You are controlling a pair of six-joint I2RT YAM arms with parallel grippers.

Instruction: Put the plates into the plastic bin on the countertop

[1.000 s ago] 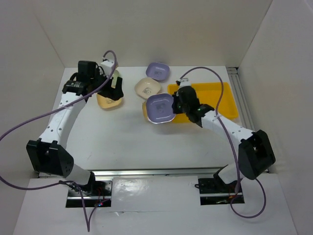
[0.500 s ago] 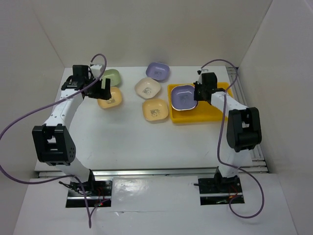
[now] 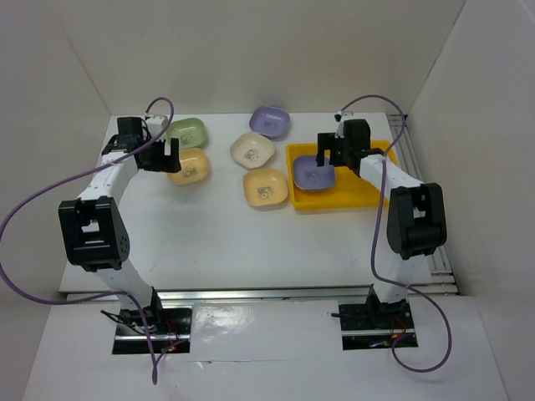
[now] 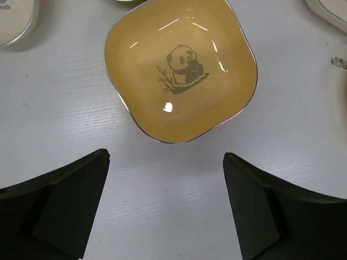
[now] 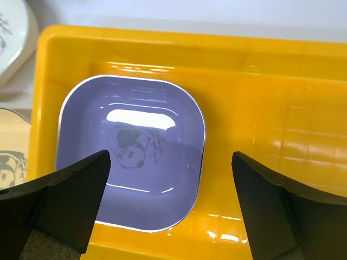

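My right pincer point(image 5: 169, 162) has released the lavender plate point(image 5: 130, 135) flat into the bin's point(image 5: 271, 108) left half, one delivered; my left pincer point(image 4: 165, 162), likewise released, hangs over the yellow plate point(image 4: 179, 70), likely next.

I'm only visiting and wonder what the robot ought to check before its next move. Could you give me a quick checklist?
1. Lavender plate lying flat inside the bin: ok.
2. Right gripper open above it: ok.
3. Free room in the bin for more: ok.
4. Left gripper open: ok.
5. Left gripper lined up with the yellow plate: ok, but not yet gripping it.
6. Job finished: not ok, six others lie on the table.
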